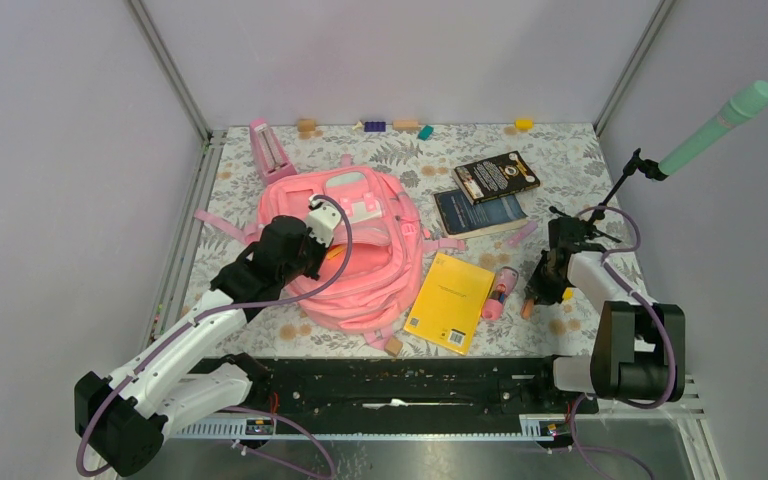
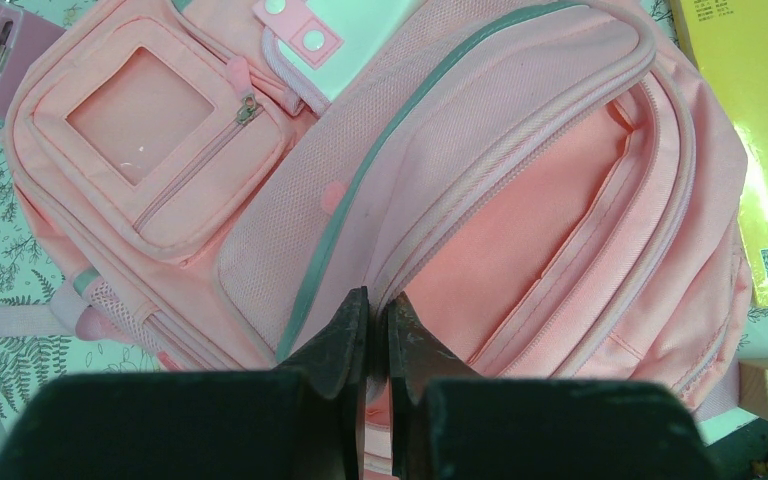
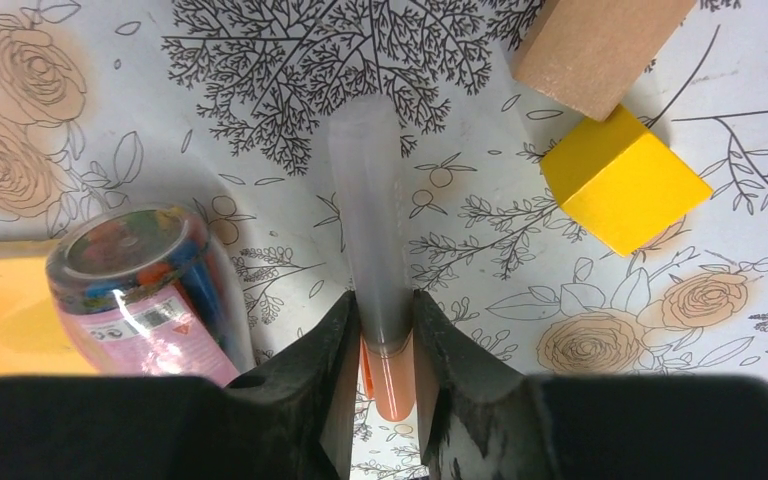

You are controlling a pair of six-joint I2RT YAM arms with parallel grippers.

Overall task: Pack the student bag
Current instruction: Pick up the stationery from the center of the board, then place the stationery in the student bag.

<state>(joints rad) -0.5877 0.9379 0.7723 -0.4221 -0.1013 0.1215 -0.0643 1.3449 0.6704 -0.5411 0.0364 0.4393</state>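
The counter [image 1: 580, 160] has a flowery cover and grey walls around it. A big soft pink cloth backpack [image 1: 360, 270] lies on the left half of it, with its top flap open. The left claw [image 2: 378, 305] is squeezed tight on the edge of that flap. The right claw [image 3: 385, 300] grips a thin orange pen with a cloudy cap [image 3: 370, 200], which lies flat on the counter. A yellow cube [image 3: 625, 180] sits near the pen. A flat yellow book [image 1: 450, 300] lies just beside the backpack.

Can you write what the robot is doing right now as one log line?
left gripper: pinching backpack opening edge | right gripper: jaws touching both sides of pen on table
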